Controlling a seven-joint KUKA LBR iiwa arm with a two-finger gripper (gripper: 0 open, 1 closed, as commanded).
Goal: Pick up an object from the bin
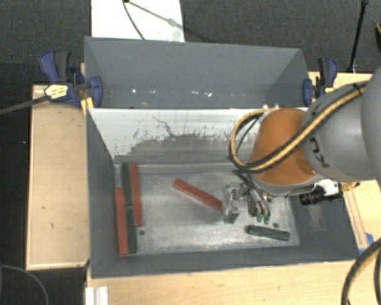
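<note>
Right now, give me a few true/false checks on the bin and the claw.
1. A red stick lies near the middle of the bin, left of the claw. True.
2. The green stick stands upright against the back wall. False: it lies flat on the floor, front right, just by the claw.
3. The left sticks, red and green, lie along the left wall. True.
4. The bin is heaped full. False: only a few sticks lie on its floor.
5. The arm reaches in from the left. False: it comes in from the right.
</note>
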